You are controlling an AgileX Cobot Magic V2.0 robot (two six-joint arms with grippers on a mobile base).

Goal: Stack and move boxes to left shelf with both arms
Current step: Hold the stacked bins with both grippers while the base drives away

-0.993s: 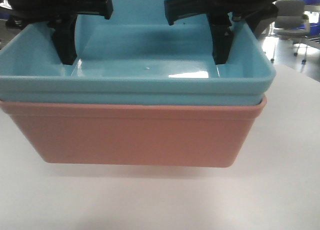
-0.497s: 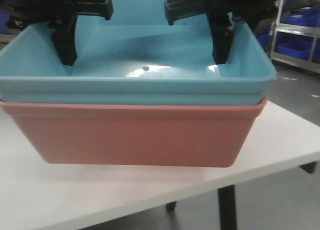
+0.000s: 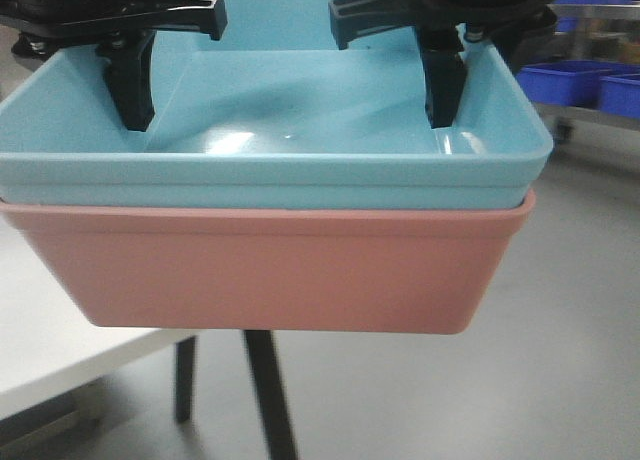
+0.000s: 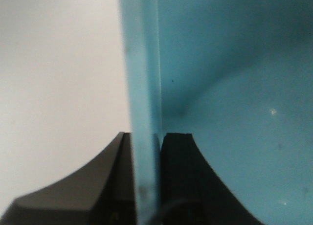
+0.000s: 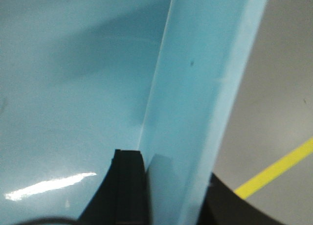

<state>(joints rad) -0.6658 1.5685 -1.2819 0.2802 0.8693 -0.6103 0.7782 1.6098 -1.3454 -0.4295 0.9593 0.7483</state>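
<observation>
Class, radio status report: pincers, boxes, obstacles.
Left pincer shut on blue box wall; right pincer shut on opposite wall. Blue box nested in pink box, held off table. No obstacle in view.

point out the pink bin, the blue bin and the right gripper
pink bin (image 3: 270,270), front view, middle of front wall
blue bin (image 3: 270,170), front view, front rim
right gripper (image 5: 171,176), right wrist view, midway between fingertips, at the clamped wall

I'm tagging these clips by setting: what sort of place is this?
Probably a warehouse or factory-style workshop. Dark blue storage bins sit at the right, the floor is bare grey, and the right wrist view shows a yellow line painted on it.
</observation>
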